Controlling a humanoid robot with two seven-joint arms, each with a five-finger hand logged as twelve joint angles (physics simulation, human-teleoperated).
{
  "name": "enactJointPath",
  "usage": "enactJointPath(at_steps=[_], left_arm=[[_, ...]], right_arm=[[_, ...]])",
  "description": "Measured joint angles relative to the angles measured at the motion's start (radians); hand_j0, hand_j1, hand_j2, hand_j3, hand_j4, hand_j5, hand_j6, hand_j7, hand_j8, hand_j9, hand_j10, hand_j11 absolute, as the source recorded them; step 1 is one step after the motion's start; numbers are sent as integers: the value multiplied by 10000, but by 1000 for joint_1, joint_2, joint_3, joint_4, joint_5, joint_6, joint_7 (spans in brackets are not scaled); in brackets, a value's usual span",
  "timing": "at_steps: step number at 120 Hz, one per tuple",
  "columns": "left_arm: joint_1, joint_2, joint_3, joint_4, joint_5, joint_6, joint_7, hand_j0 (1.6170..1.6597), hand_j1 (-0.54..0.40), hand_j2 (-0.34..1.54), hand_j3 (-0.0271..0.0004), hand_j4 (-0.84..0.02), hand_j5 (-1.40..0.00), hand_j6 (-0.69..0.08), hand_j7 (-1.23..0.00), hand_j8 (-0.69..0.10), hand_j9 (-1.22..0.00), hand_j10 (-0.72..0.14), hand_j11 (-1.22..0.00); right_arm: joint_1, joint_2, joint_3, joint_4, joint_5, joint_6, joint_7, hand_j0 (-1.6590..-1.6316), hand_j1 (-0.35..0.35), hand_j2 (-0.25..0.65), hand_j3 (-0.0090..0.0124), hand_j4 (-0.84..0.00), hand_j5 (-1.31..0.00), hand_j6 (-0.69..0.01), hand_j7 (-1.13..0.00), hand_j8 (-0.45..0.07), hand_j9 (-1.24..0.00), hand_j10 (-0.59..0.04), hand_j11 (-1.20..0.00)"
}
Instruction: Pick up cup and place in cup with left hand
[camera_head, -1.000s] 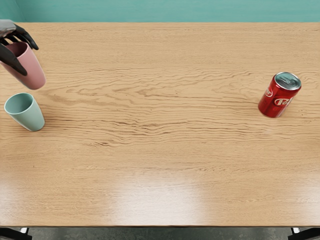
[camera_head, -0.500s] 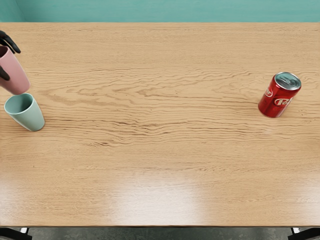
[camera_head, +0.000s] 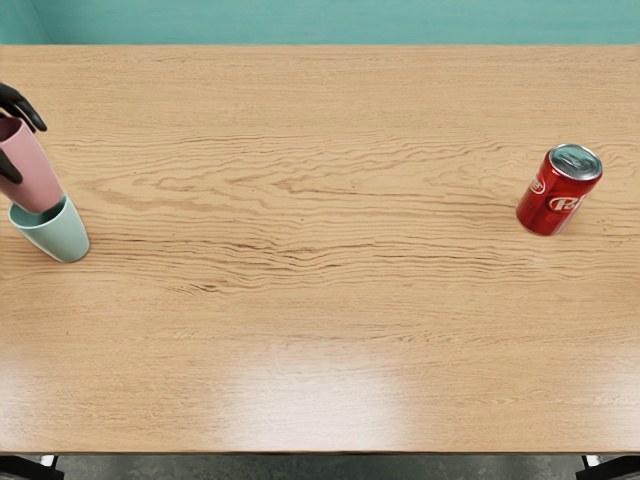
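Head view: pink cup (camera_head: 34, 175) off the counter (camera_head: 320, 260), toward its left end and nearer the far edge than the near one, with base at the mouth of the pale green cup (camera_head: 63, 236). Seemingly just entering; how deep, or whether touching, impossible to tell. Held by the left hand (camera_head: 20, 104), dark fingers around the upper part, the rest cut off by the picture's border. Pickup done, lining up apparently nearly done; left to do, by the look of it, lowering until seated, then letting go.

Both tapered, round-mouthed and smooth-walled, with a soft matte look like plastic or ceramic. Below, pale wood with wavy darker grain and a glossy sheen toward the near edge. Toward the right end, nearer the far edge: red can (camera_head: 558, 192), upright, cylindrical, shiny, with silvery metal lid and white lettering. Beyond the far edge, plain teal wall (camera_head: 330, 22).
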Motion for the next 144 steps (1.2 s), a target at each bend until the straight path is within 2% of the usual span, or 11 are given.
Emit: enactJointPath(at_steps=[19,32,51,60,115,144], left_arm=[[12,9,0,0,-2,-14,0,16499,-2518,3510,0,-5100,-7330,-2949,-7418,-1775,-7459,-2540,-7302],[15,8,2,0,-2,1,0,16497,-2235,2768,0,-5011,-7445,-3019,-7459,-1857,-7470,-2639,-7287],[28,-5,6,1,3,52,0,16499,-2447,3167,0,-5032,-7416,-2907,-7473,-1711,-7505,-2510,-7295],[39,-6,8,1,6,67,0,16501,-2082,2513,0,-5042,-7405,-3131,-7423,-1956,-7449,-2628,-7268],[64,-14,14,3,12,120,0,16504,-2146,2747,0,-5093,-7299,-3172,-7340,-1992,-7365,-2647,-7259],[64,-15,14,5,33,127,-1,16550,-1094,1448,0,-4275,-5682,-4501,-5666,-3341,-5762,-3896,-5721]], right_arm=[[0,0,0,0,0,0,0,-16581,-3489,-2,0,0,1,8,0,6,1,4,0],[0,0,0,0,0,0,0,-16581,-3489,-2,0,0,1,8,0,6,1,4,0],[0,0,0,0,0,0,0,-16581,-3489,-2,0,0,1,8,0,6,1,4,0],[0,0,0,0,0,0,0,-16581,-3489,-2,0,0,1,9,0,6,1,4,0],[0,0,0,0,0,0,0,-16581,-3489,-2,0,0,1,8,0,6,1,4,0],[0,0,0,0,0,0,0,-16581,-3489,-2,0,0,1,9,0,6,1,4,1]])
